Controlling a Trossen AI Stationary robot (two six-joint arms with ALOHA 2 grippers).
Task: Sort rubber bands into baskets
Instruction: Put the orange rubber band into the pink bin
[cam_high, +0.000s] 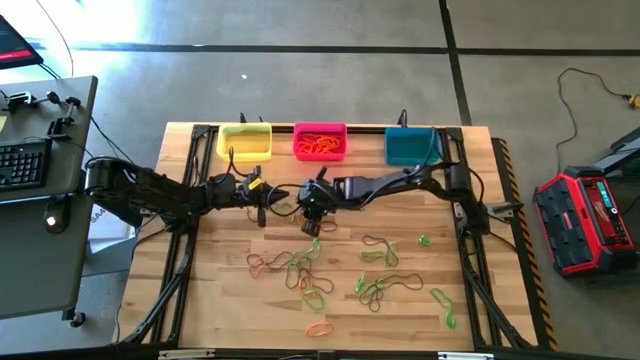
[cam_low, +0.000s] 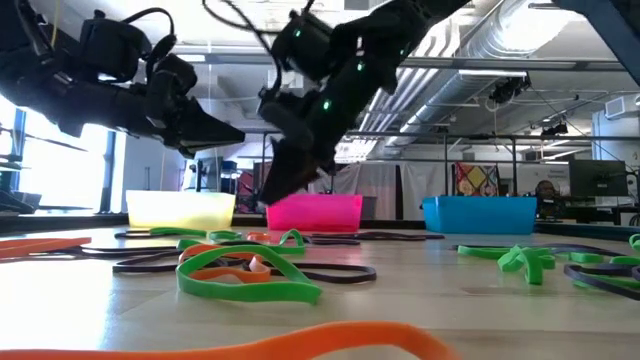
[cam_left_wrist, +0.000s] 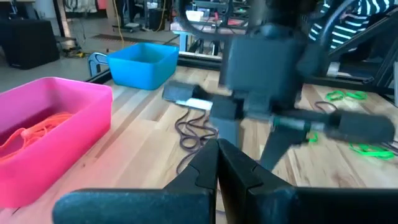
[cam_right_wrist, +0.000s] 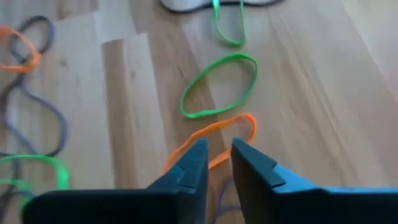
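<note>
I have the right gripper (cam_right_wrist: 216, 155) hanging over the wooden tabletop (cam_high: 220, 290) in front of the pink basket (cam_high: 320, 141), its fingers parted by only a narrow gap and holding nothing. Straight beyond its fingertips lies an orange rubber band (cam_right_wrist: 214, 142), one end of that loop showing in the gap between the tips; I cannot tell whether they touch it. A green rubber band (cam_right_wrist: 219, 85) lies flat just past the orange one. The left gripper (cam_left_wrist: 217, 163) hovers beside the right one, in front of the yellow basket (cam_high: 245, 141), its fingers pressed together and empty. Orange bands (cam_high: 320, 145) already sit inside the pink basket, beyond both grippers; the teal basket (cam_high: 410, 146) stands farther along the same row.
</note>
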